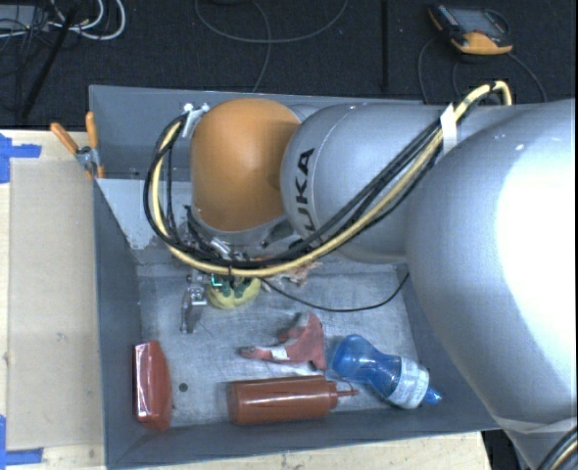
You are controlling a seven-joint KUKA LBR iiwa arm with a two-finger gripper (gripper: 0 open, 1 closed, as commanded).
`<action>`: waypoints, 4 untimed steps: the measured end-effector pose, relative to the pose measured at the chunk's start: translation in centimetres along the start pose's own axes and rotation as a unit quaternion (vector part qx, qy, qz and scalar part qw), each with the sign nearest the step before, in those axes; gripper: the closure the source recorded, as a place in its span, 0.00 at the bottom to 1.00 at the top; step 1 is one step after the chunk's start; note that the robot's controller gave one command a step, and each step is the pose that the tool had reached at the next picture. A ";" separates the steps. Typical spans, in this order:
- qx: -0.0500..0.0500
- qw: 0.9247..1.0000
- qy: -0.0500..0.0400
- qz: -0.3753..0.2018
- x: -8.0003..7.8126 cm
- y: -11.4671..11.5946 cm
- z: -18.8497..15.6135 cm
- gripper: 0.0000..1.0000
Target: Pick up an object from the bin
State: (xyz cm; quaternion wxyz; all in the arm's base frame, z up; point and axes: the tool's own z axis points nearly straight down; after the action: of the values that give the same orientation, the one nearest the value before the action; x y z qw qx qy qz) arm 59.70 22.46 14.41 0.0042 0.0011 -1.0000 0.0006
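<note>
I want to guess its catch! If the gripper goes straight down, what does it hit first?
Probably the yellow roundish thing right under the gripper; depth is unclear, so it might instead touch the bare bin floor beside it.

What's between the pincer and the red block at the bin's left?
Nothing; camera view shows bare bin floor between the pincer and the red block.

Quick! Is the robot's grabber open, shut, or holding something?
Gripper: cannot be told; it sits mostly hidden under the arm's orange cover, next to a small yellow thing.
</note>
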 end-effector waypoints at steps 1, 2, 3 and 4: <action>-0.001 1.000 -0.004 0.002 -0.2 -0.1 -0.4 0.00; -0.002 1.000 -0.006 -0.005 -0.3 -0.4 -0.1 0.00; 0.000 0.999 -0.003 -0.046 -1.8 -8.9 3.9 0.00; 0.000 0.997 -0.005 -0.076 -2.0 -8.1 0.7 0.00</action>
State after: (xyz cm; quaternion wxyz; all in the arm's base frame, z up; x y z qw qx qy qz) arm 61.70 14.38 13.74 -0.0007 0.0770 -0.9970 0.0001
